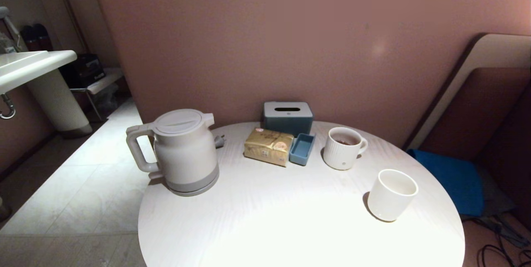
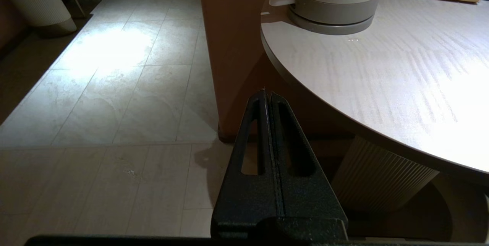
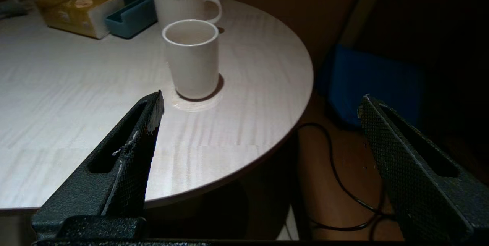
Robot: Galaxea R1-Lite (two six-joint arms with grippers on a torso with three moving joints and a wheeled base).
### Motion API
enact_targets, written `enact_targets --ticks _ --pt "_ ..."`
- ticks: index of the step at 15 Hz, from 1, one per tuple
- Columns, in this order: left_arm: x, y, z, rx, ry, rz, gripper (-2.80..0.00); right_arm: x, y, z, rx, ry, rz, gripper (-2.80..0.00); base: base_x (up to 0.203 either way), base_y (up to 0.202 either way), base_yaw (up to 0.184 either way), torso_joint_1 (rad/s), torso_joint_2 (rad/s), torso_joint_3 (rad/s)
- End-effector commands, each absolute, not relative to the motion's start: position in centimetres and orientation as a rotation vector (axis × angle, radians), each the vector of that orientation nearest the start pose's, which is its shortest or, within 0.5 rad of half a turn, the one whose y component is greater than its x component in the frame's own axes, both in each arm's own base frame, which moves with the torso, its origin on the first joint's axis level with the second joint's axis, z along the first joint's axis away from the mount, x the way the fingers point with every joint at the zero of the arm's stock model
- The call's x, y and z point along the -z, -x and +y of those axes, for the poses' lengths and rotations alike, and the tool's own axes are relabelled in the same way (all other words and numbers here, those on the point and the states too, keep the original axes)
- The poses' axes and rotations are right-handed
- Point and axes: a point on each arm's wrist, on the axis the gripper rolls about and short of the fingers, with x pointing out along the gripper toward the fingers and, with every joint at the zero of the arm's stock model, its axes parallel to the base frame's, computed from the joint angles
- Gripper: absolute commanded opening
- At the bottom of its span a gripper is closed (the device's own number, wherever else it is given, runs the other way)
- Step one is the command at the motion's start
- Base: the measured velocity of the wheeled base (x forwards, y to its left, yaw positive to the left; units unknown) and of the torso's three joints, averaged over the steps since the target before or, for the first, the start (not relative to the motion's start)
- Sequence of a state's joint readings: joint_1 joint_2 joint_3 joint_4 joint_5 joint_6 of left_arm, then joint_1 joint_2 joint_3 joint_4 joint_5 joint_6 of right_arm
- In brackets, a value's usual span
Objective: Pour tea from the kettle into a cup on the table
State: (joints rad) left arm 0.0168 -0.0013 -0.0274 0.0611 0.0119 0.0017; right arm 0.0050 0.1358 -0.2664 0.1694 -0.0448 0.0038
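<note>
Kettle not yet held. Left hand pressed closed, right hand spread wide near cup. Cup could be knocked over; tea could be spilled on surface.

White kettle upright on counter at its left edge, flat round lid shut, loop handle facing left, grey band at base, small spout toward the back right. Plain white handleless cup upright near counter's right edge, well apart from kettle, tapering slightly to base; inside looks pale, contents unclear. Counter is round, white, faint wood grain. Tea not clearly visible in cup.
</note>
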Motion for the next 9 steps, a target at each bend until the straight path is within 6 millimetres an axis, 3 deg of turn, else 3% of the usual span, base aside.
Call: enact_targets --ticks 1,4,6,9 --pt "-7.7 2.5 0.0 -0.031 -0.001 0.034 -2.8 -11.4 4.2 -0.2 0.105 0.048 -0.026 0.0 0.0 0.0 0.0 0.0 0.0 0.0" --pt "-7.7 2.5 0.0 -0.029 -0.001 0.034 -2.8 -8.8 2.8 -0.2 0.119 0.067 -0.008 0.0 0.0 0.0 0.0 0.0 0.0 0.0" --pt "-7.7 2.5 0.0 -0.03 -0.001 0.034 -2.8 -8.2 2.6 0.0 -0.008 0.056 -0.006 0.0 0.0 0.0 0.0 0.0 0.0 0.0" --pt "-7.7 2.5 0.0 -0.03 -0.001 0.034 -2.8 -7.8 2.4 0.1 -0.055 0.081 0.004 0.0 0.0 0.0 0.0 0.0 0.0 0.0"
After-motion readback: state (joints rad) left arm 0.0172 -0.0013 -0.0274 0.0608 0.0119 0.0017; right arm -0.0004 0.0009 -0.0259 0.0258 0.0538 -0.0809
